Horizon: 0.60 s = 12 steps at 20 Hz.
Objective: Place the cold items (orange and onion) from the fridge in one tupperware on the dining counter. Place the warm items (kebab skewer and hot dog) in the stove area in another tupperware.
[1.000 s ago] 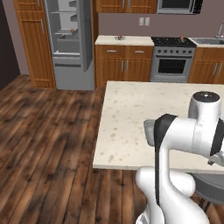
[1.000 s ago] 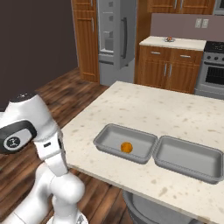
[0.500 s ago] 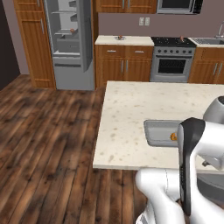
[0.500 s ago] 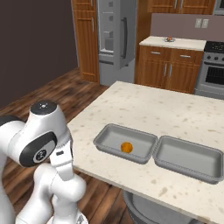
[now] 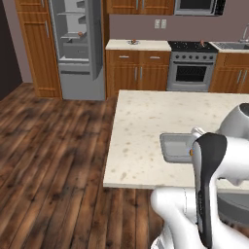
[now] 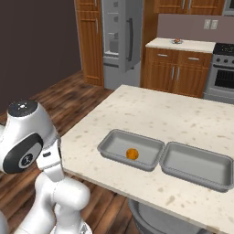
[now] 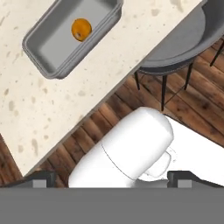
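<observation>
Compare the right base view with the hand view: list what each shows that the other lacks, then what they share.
Right base view alone: the second, empty tupperware, the fridge, the stove and the wooden cabinets.
Hand view alone: the open end effector with nothing between its tips.
Both: the speckled dining counter, the grey stool tucked at its edge, the tupperware and the orange lying in it.

Two grey tupperware tubs (image 6: pixel 131 151) (image 6: pixel 198 165) at centre frame, one orange (image 6: pixel 132 154) inside the left tub, one stool (image 7: pixel 183 41) at the bottom.
</observation>
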{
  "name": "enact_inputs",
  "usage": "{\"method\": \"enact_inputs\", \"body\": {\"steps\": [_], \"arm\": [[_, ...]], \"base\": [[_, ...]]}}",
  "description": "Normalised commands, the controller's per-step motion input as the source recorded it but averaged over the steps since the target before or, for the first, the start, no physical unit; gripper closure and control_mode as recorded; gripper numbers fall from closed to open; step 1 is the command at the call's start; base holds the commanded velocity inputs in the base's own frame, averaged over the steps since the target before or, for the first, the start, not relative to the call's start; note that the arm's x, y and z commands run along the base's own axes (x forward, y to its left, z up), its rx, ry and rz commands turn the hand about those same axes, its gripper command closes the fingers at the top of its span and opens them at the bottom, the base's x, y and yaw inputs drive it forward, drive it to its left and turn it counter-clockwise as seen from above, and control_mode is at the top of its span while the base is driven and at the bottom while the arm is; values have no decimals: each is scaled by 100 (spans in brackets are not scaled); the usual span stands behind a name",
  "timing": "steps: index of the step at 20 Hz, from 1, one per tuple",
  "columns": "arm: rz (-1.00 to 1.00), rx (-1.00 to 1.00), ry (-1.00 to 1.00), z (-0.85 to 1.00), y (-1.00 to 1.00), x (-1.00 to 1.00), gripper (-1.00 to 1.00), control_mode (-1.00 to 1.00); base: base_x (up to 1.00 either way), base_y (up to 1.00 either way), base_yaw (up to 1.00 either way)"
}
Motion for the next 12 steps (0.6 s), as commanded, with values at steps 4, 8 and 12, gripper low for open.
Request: {"method": "enact_inputs", "body": {"steps": [4, 8, 12], "arm": [[0, 0, 0, 0, 0, 0, -100, 100], [0, 0, 0, 0, 0, 0, -100, 100], [0, 0, 0, 0, 0, 0, -100, 100]], "base": [[-21, 63, 2], [-22, 86, 1], [-2, 95, 0]]}}
